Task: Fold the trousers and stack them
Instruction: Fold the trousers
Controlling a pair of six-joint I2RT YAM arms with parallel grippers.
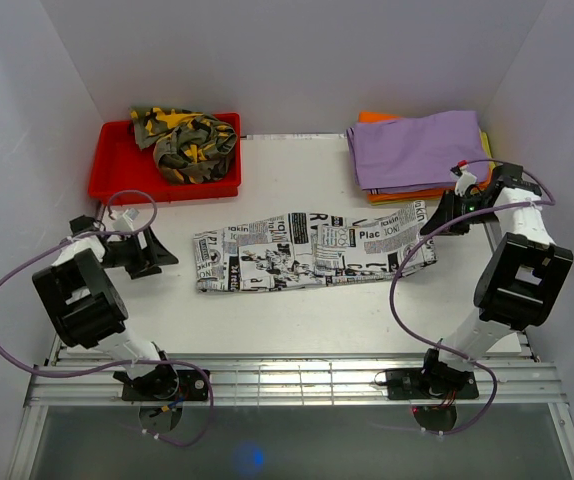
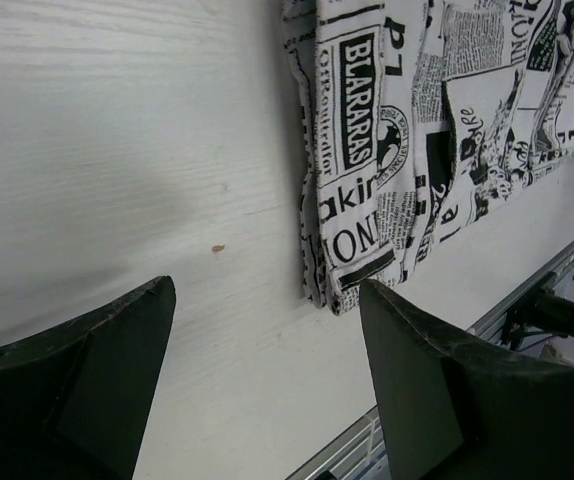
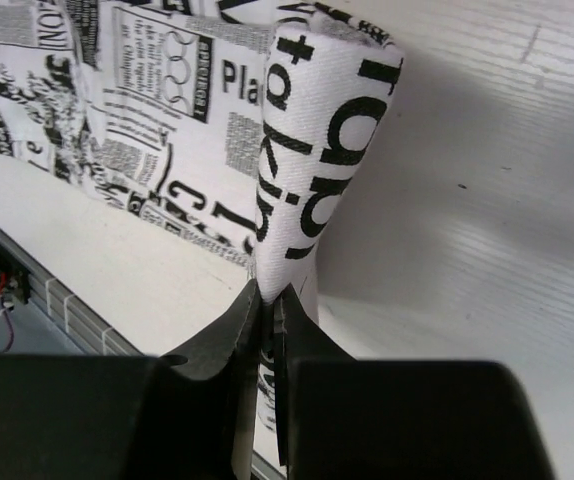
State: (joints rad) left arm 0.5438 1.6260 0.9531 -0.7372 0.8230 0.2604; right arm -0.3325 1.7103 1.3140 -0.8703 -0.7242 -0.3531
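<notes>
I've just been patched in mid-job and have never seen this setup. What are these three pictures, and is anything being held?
There are two robot arms, each ending in a two-finger gripper. The wide picture looks down from above; the other two come from a camera on each wrist. On the table lie newsprint-patterned trousers, a red tray holding a camouflage garment, and a stack of folded cloths, purple on top. The right gripper is pinched shut on one end of the trousers. The left gripper is open and empty, beside the other end.

Open table (image 1: 297,320) in front of the trousers (image 1: 307,255), red tray (image 1: 117,185) (heaped) back left, folded stack (image 1: 417,150) back right
</notes>
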